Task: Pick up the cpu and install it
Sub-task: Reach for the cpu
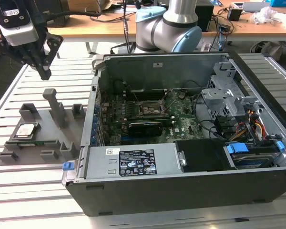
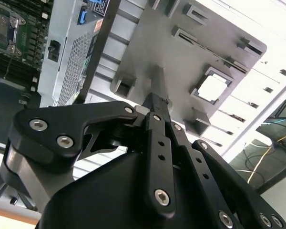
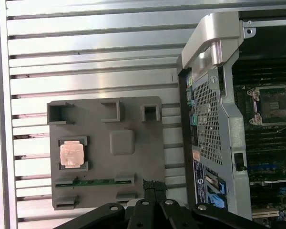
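Note:
The cpu point(image 1: 26, 130) is a small square chip with a shiny metal top, lying flat in a pocket of the grey holder plate point(image 1: 43, 143) on the exterior view's left. Both wrist views show the cpu point(image 2: 213, 88) point(image 3: 71, 154) in its pocket. My gripper point(image 1: 44, 72) hangs well above the plate's far side, apart from the chip. Its black fingers point(image 2: 155, 107) are shut together with nothing between them. The square metal-framed socket point(image 1: 150, 109) sits on the green board inside the open computer case point(image 1: 133, 195), and it also appears in the first wrist view as the socket point(image 3: 270, 105).
A tall grey post point(image 1: 55, 106) rises from the holder plate between gripper and case. A thin green strip point(image 3: 93, 181) lies in a slot beside the cpu. The case wall point(image 3: 209, 95) stands beside the plate. Cables and drive bays point(image 1: 248, 129) crowd the case's right end.

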`<state>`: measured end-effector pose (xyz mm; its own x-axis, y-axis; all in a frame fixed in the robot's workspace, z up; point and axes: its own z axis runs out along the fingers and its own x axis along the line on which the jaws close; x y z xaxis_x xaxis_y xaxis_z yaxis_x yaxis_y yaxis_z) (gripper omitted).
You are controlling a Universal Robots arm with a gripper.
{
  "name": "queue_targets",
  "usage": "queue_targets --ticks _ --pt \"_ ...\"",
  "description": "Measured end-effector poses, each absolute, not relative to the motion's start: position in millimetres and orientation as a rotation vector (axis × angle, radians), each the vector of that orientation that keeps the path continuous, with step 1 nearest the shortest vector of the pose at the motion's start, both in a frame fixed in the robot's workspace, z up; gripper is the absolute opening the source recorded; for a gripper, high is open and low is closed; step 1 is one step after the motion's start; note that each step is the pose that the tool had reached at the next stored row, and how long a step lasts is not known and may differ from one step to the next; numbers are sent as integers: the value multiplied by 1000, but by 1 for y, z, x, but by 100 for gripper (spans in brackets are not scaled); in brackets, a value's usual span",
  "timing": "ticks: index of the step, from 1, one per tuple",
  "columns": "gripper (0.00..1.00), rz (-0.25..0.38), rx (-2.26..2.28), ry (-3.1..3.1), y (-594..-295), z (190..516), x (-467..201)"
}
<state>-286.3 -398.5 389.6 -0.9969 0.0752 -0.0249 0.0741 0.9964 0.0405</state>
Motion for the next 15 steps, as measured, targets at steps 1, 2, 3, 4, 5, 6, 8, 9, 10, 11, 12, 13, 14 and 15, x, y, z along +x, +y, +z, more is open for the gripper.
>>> queue_targets --ticks 1,2,3,4,5,6,8,9,10,11,12,13,14,15 --pt "11 62 116 3112 -399 390 -288" --pt "11 62 116 3112 -398 389 -291" --pt "11 62 116 3112 -398 389 -296" --pt "11 62 116 3112 -398 389 -298" --pt "11 62 117 3113 -398 389 -301" --pt "11 62 117 3112 -398 389 -306" --pt "11 62 116 3113 -399 388 -316" --pt "11 62 116 3112 -399 388 -320" --pt "11 62 116 3112 -399 388 -323" --pt "11 62 117 3112 -398 387 -328" --pt "11 62 117 3112 -398 387 -331" --pt "11 62 117 3113 -398 387 -334" --pt "11 62 116 3112 -398 387 -337" --pt "11 62 116 3112 -398 387 -339"
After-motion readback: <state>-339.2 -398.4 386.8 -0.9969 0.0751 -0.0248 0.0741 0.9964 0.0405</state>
